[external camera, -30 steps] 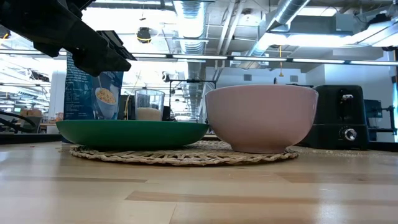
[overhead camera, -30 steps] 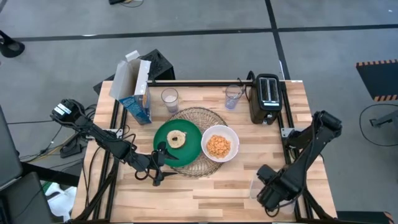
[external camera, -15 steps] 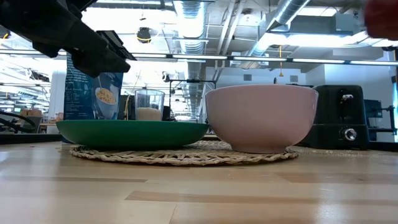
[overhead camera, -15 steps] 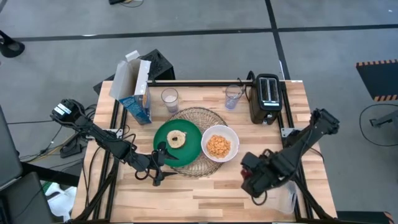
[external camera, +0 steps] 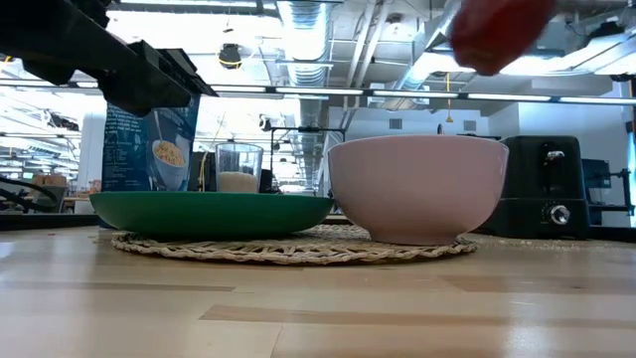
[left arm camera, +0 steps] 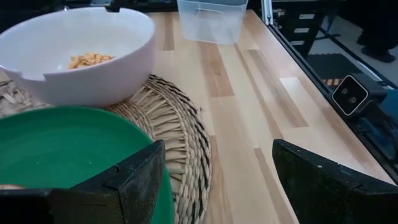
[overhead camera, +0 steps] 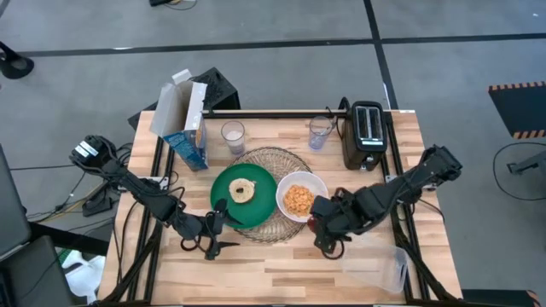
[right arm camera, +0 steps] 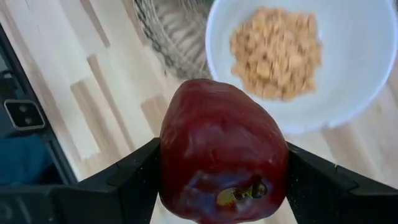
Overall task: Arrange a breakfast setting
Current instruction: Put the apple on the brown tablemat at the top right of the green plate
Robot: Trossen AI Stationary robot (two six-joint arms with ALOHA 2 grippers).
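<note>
Two arms worked the table. At the near right, the right gripper point(right arm camera: 219, 186) was clamped on a small red apple point(right arm camera: 222, 149), which was held above the bare wood just right of the white bowl point(overhead camera: 300, 196) of orange cereal point(overhead camera: 299, 199). At the near left, the left gripper point(left arm camera: 214, 180) hung with its fingers apart by the near edge of the green plate point(overhead camera: 243, 194), holding nothing. Plate and bowl sat side by side on the round wicker mat point(overhead camera: 277, 162), with the pale bagel point(overhead camera: 241, 190) on the plate.

Judging by this, the chief risk was the apple: round and smooth, it could roll away if released above the table, or strike the bowl's rim and scatter cereal if the arm swung left too low. A clear plastic tub point(overhead camera: 378, 268) lay at the near right corner. Farther off stood two clear glasses point(overhead camera: 232, 134), a cereal box point(overhead camera: 189, 126) and the black toaster point(overhead camera: 367, 133) along the far edge.
</note>
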